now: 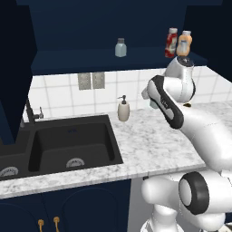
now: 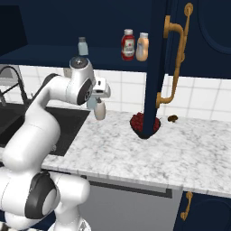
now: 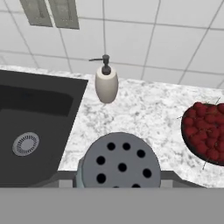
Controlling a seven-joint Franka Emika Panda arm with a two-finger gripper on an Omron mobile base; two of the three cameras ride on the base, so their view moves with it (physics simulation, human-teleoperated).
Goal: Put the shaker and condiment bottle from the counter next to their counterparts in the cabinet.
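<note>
The claw (image 3: 119,186) is closed on the shaker (image 3: 120,162), its two dark tips pressed against the jar's sides and held above the desk (image 1: 149,149). In the hand view the shaker's grey cap faces the camera, its ring of round holes in full sight, so the jar's long axis runs along the claw's own line of sight. In the right base view the pale blue-grey jar hangs below the white hand, just in front of the cream soap dispenser (image 2: 99,109) — whether it is tilted there I cannot tell.

The condiment bottle (image 1: 171,42) stands upright on the navy shelf (image 1: 90,61) of the cabinet (image 2: 67,27), cap up, just beside the orange bottle (image 1: 184,44) at the right end of the shelf. The second shaker (image 1: 120,47) stands upright further left on the same shelf, well apart from the two bottles.

The desk is white-grey marbled stone. A black sink (image 1: 68,145) is sunk into its left part, with a dark tap (image 1: 31,111) at its far left corner and a round drain in its floor. The soap dispenser stands near the sink's far right corner. To the right lies a bowl of red berries (image 3: 205,133) — and behind everything runs a white tiled wall (image 1: 63,97) with two grey sockets (image 1: 91,81). The cabinet door (image 2: 160,58) hangs open, with a brass handle (image 2: 176,58).
</note>
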